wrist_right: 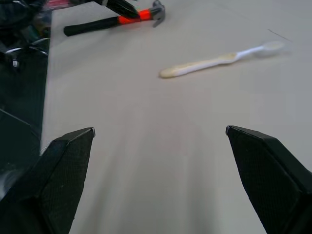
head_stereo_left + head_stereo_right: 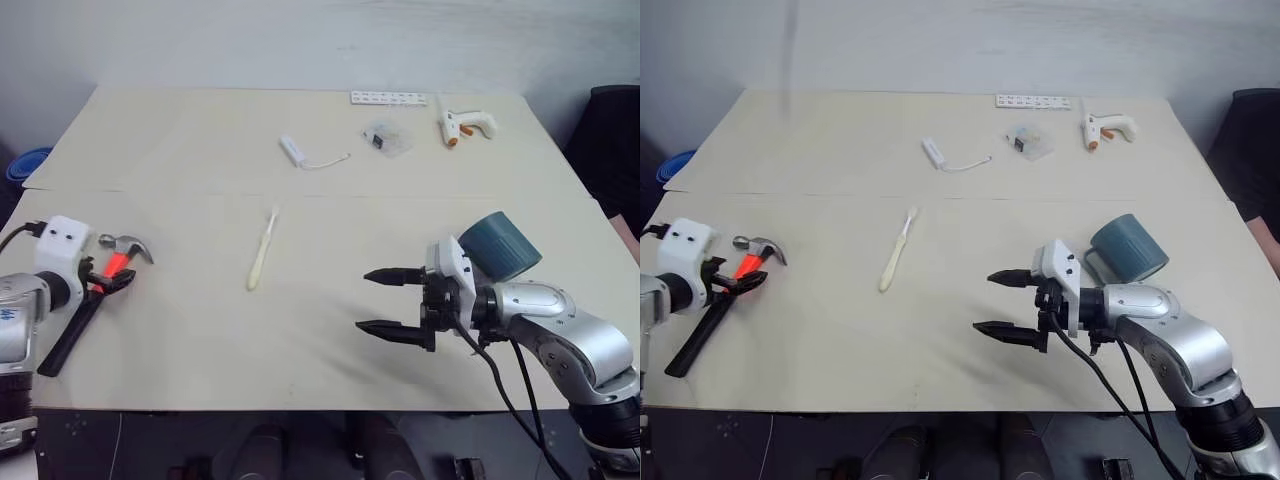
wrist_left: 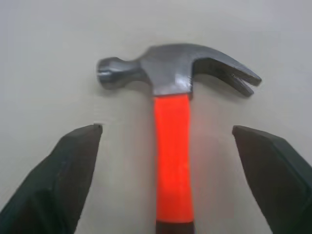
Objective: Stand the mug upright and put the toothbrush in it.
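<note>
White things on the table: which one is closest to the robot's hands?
The toothbrush, lying alone mid-table. The white block with its cable, the glue gun and the white strip sit near the far edge.

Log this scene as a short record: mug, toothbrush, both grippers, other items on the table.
mug: on its side on the table, behind the right gripper
toothbrush: flat on the table, mid-table, outside the mug
left gripper: open, jaws either side of the hammer handle
right gripper: open, empty, pointing toward the toothbrush
other: glue gun, white block with cable, far side
</note>
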`<state>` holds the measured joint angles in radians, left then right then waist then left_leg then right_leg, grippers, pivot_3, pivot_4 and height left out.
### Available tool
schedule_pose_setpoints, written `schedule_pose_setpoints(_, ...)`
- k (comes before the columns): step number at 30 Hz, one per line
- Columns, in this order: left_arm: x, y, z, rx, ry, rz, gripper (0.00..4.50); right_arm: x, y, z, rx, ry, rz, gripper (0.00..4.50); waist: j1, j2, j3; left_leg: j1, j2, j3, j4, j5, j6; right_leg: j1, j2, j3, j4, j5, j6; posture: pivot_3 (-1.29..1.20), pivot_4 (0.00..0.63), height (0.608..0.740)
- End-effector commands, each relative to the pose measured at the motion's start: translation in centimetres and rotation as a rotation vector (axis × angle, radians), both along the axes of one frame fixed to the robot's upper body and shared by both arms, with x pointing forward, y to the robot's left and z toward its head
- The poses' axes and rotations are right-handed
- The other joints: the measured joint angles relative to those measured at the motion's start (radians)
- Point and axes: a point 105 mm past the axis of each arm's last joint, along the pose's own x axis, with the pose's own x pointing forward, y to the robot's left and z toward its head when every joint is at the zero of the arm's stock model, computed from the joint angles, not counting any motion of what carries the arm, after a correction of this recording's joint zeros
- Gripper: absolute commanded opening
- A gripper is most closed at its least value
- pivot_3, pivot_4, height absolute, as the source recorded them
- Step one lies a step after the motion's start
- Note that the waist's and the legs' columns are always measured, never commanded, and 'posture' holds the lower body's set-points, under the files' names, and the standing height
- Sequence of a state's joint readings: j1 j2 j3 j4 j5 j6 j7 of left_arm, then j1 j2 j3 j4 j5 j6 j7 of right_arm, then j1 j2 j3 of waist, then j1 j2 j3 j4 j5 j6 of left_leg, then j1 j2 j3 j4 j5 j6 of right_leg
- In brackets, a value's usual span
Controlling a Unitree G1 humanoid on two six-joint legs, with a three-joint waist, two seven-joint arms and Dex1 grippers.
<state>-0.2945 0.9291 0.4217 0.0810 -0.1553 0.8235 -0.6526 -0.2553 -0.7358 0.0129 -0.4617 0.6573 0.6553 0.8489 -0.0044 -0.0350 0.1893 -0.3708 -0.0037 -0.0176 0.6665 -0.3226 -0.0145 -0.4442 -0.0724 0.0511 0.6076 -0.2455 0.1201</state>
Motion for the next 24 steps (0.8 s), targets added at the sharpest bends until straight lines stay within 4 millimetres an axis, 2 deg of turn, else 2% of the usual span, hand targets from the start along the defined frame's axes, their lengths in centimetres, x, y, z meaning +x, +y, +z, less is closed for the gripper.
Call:
schedule_pose_setpoints(1,-1.1,-3.5,6.1,-0.088,-0.181,-0.232,4.47,1.2,-2.5,1.5,-0.001,-0.044,-0.262,4.50,0.000,0.000,0.000,0.000,0.000,0.000,0.000,0.000,0.000,0.000,-0.002,0.000,0.000,0.000,0.000,0.00,0.150,0.740)
schedule_pose_setpoints(2,-1.5,-4.6,6.5,-0.116,-0.188,-0.293,4.47,1.3,-2.9,1.5,0.001,-0.034,-0.306,4.50,0.001,0.000,0.000,0.000,0.000,0.000,0.000,0.000,0.000,0.000,-0.005,0.000,0.000,0.000,0.000,0.00,0.150,0.740)
schedule_pose_setpoints(5,-4.8,-11.6,8.1,-0.241,-0.156,-0.696,4.47,0.4,-5.0,0.6,-0.146,-0.016,-0.412,4.50,0.004,0.001,0.000,-0.001,-0.001,0.000,-0.001,0.000,0.000,0.001,-0.007,-0.002,-0.001,0.000,0.000,0.00,0.150,0.740)
schedule_pose_setpoints(6,-5.7,-13.3,8.2,-0.269,-0.134,-0.798,4.47,0.3,-5.9,0.4,-0.174,0.001,-0.460,4.50,0.004,0.001,0.000,-0.001,-0.001,0.000,-0.001,0.000,0.000,0.001,-0.007,-0.002,-0.001,0.000,0.000,0.00,0.150,0.740)
schedule_pose_setpoints(9,-6.6,-17.5,8.1,-0.300,-0.103,-1.007,4.47,0.6,-8.3,0.1,-0.248,0.018,-0.605,4.50,0.002,0.001,0.000,0.000,-0.001,0.000,-0.001,0.000,0.000,0.001,-0.005,-0.002,-0.004,0.000,0.000,0.00,0.150,0.740)
schedule_pose_setpoints(13,-6.5,-21.1,6.8,-0.291,-0.057,-1.170,4.47,1.1,-10.2,0.1,-0.311,-0.038,-0.734,4.50,-0.003,0.003,0.000,0.004,-0.003,0.003,0.000,0.001,0.000,0.004,0.004,0.002,-0.002,0.000,0.000,0.00,0.150,0.740)
schedule_pose_setpoints(16,-5.3,-22.8,5.7,-0.299,-0.048,-1.232,4.47,1.7,-11.9,-0.4,-0.361,-0.057,-0.835,4.50,0.000,0.003,0.000,0.004,-0.003,0.004,0.000,0.001,0.000,0.006,0.009,0.003,-0.002,0.001,-0.001,0.00,0.150,0.740)
schedule_pose_setpoints(19,-3.9,-24.0,4.4,-0.313,-0.040,-1.262,4.47,3.0,-12.1,-0.9,-0.358,-0.058,-0.882,4.50,-0.004,0.003,-0.001,0.004,-0.003,0.007,0.000,0.001,0.000,0.005,0.011,0.004,-0.002,0.001,-0.001,0.00,0.150,0.740)
schedule_pose_setpoints(24,-3.6,-25.9,3.7,-0.281,-0.044,-1.356,4.47,5.0,-11.7,-1.1,-0.359,-0.069,-0.883,4.50,-0.006,0.003,-0.001,0.002,-0.002,0.010,0.001,0.001,0.000,0.003,0.011,0.005,-0.001,0.001,-0.001,0.00,0.150,0.740)
